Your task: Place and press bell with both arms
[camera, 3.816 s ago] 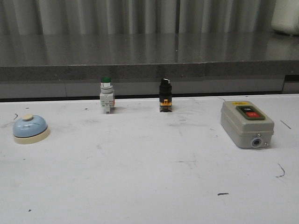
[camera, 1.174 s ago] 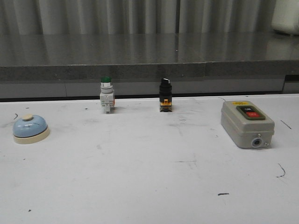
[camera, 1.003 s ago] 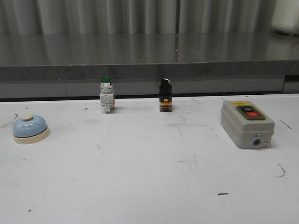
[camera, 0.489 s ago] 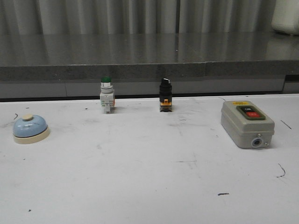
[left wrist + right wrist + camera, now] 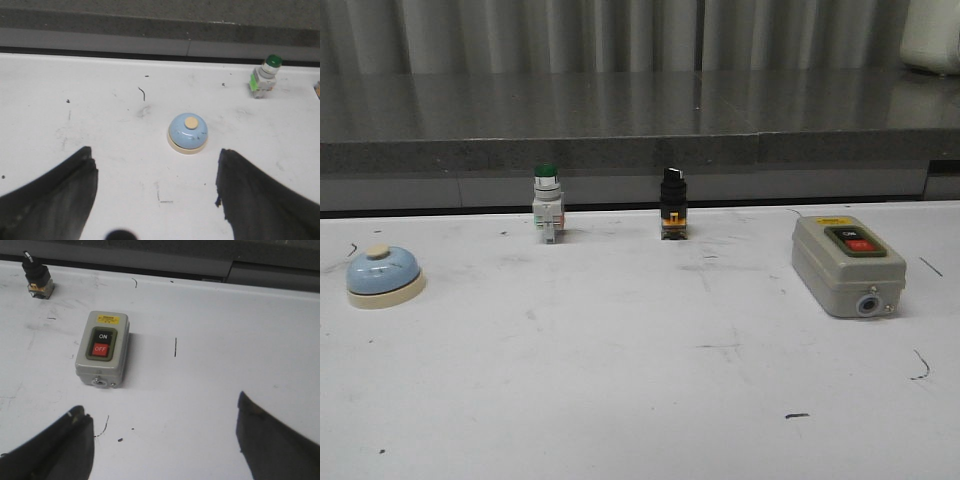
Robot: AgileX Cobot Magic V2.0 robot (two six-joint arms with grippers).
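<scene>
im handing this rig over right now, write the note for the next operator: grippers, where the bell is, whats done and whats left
Left gripper: open, empty, off the table, the bell in view between its fingers but not touched.
Right gripper: open, empty, above the table near the grey switch box.
Bell: upright on the white table, far left, by itself. The green-capped pushbutton and the black selector switch stand along the back edge; the switch box sits at the right.
Done: nothing visible; the bell is neither gripped nor pressed.
Left: pick up and place the bell, then press its cream knob.
</scene>
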